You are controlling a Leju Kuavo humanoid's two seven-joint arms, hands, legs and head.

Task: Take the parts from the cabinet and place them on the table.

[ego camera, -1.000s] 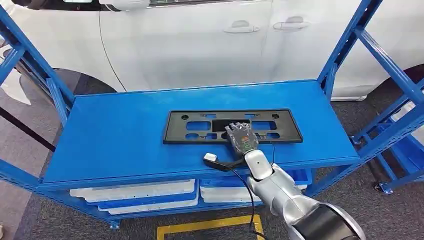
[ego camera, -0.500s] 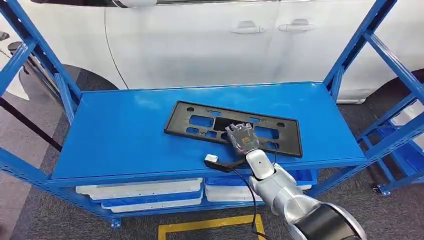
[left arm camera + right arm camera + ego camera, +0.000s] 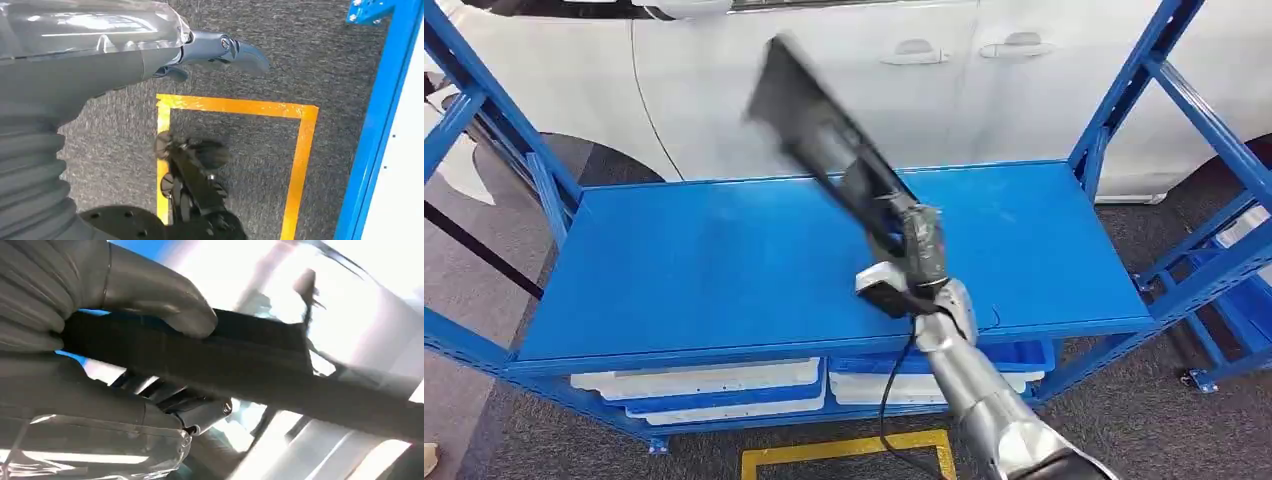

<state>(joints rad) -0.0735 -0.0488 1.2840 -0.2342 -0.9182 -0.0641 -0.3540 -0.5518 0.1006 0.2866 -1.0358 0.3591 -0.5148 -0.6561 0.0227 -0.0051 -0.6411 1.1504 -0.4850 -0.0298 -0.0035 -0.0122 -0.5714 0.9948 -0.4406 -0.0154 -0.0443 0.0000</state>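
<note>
Blue shelf [image 3: 724,270] now bare on top. Black frame part [image 3: 824,140] no longer flat there, swung up off the shelf, blurry, tilted high. Right hand [image 3: 919,250] clamped on its lower end. Left hand [image 3: 220,50] hanging down, grasping nothing. Probably table next.

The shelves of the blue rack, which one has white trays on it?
The lower shelf, under the top one: white trays sit stacked on it. The top shelf is bare blue; the right hand holds the black frame above it.
</note>
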